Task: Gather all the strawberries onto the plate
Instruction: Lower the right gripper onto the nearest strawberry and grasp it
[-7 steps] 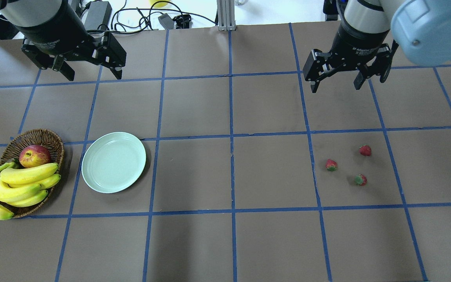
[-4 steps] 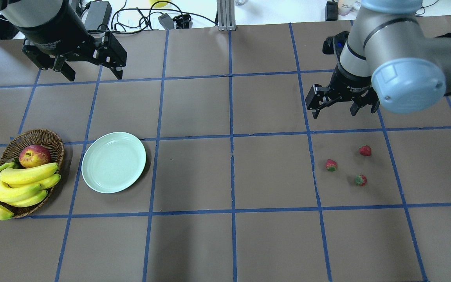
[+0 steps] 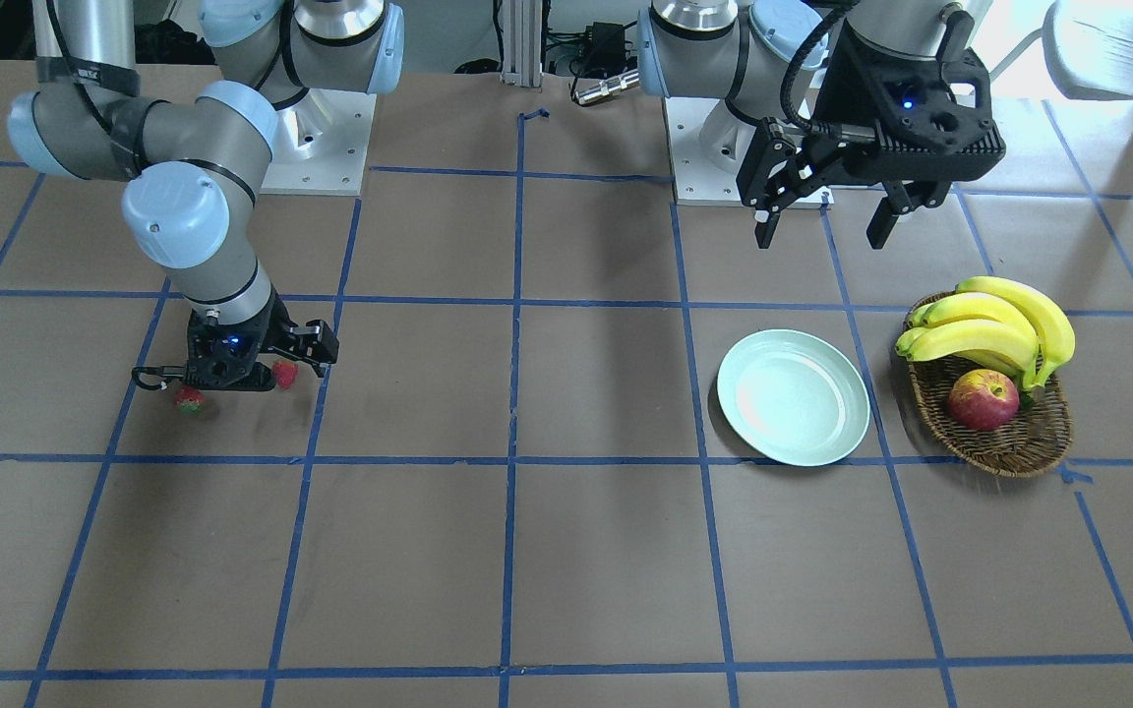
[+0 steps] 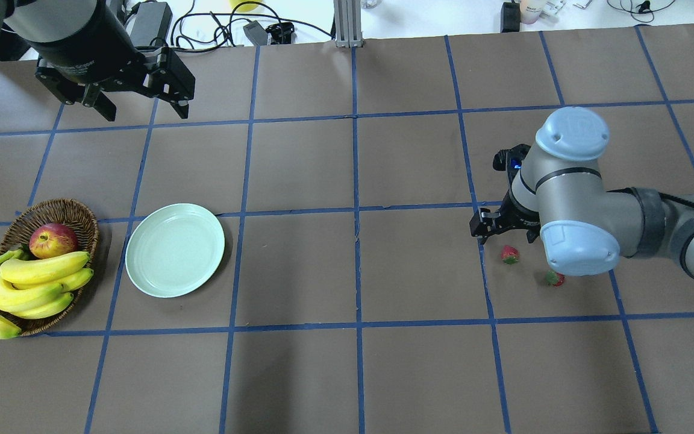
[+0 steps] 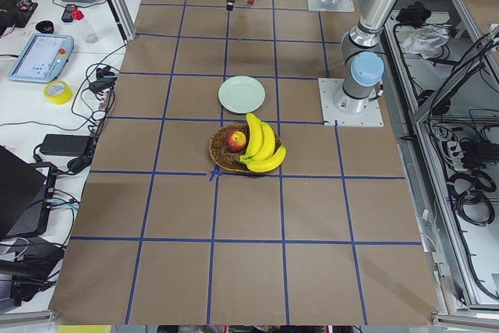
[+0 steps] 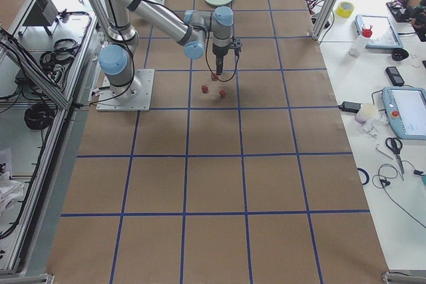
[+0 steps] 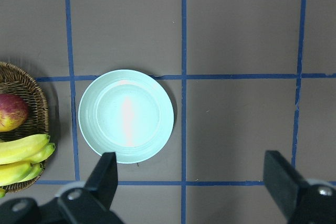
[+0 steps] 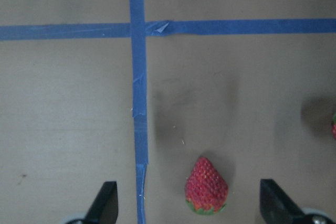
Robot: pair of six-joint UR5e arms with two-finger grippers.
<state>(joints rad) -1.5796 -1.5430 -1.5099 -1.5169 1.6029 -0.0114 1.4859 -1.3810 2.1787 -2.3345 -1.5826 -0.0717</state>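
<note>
While strawberries are lying loose on the bench: stock list

As the right gripper is hovering low with fingers spread, one of the three strawberries is showing between them in the wrist view, touching neither; the other two are lying near it. Plate is sitting well apart, just beside the basket holding bananas and apple. Left gripper is hanging spread, gripping nothing.
</note>
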